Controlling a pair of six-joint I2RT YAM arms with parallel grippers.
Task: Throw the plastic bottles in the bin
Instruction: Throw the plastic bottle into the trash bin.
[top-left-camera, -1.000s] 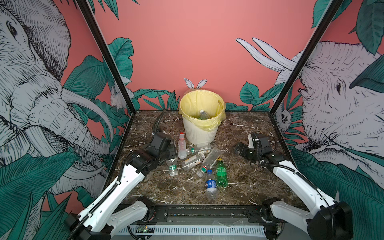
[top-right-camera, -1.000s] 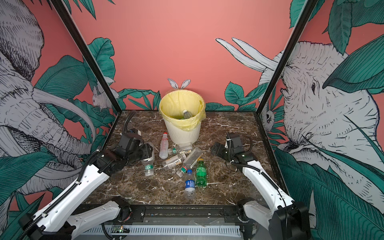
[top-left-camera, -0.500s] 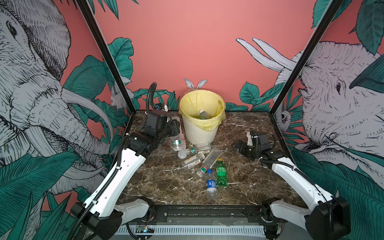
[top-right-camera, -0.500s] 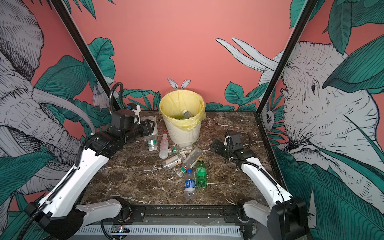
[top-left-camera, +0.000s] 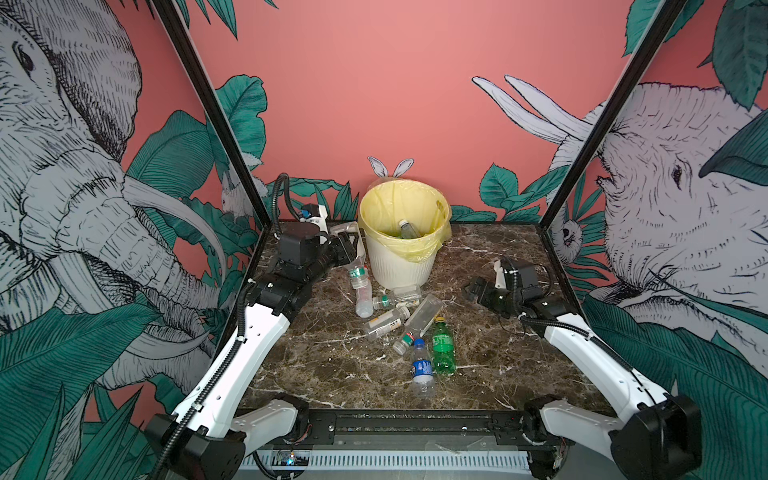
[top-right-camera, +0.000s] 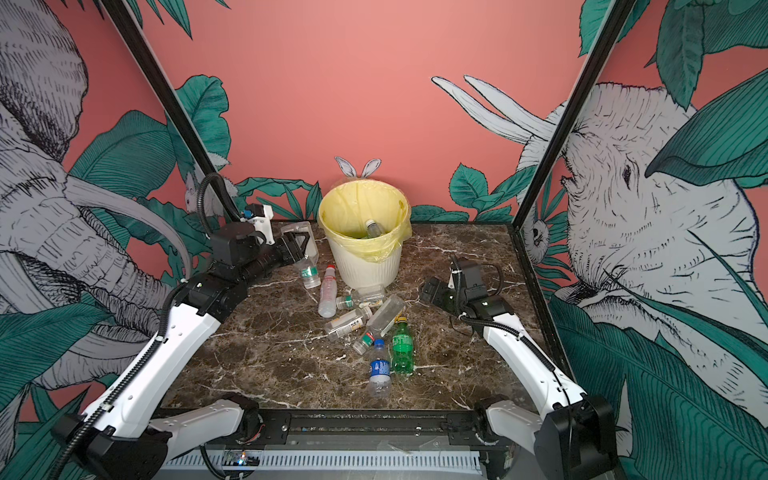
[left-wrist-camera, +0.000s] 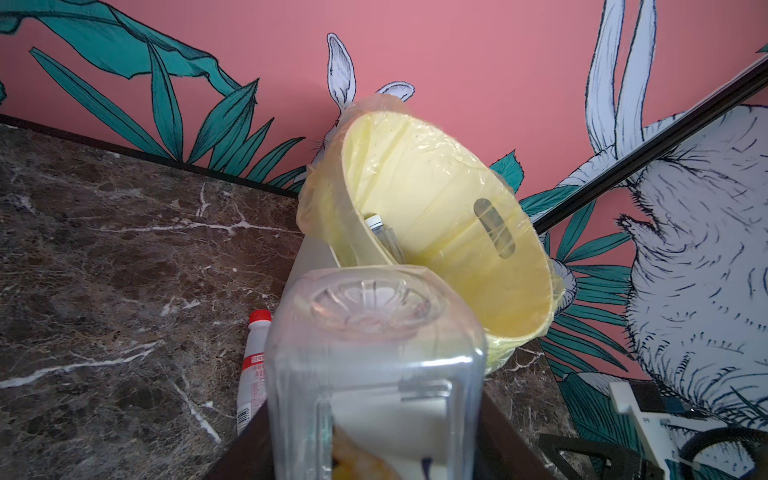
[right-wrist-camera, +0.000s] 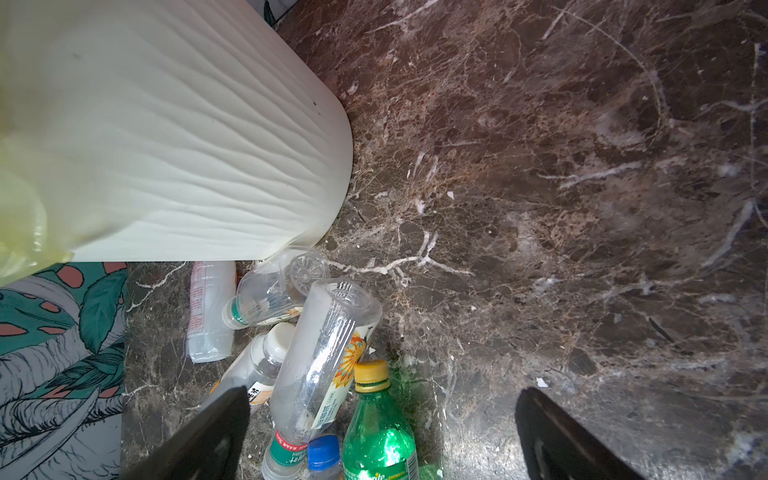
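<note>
Fingers (left-wrist-camera: 505, 451), left: snug around clear bottle (left-wrist-camera: 374, 374)

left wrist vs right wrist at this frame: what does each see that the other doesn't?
Left wrist only: the clear bottle held by the left gripper, base toward the lens; the bin's lined inside, with a white-capped bottle in it.
Right wrist only: the bin's ribbed outer wall; the right gripper, open; a green bottle and a blue cap in the pile.
Both: the bin, the marble table and probably the same red-labelled bottle.
</note>
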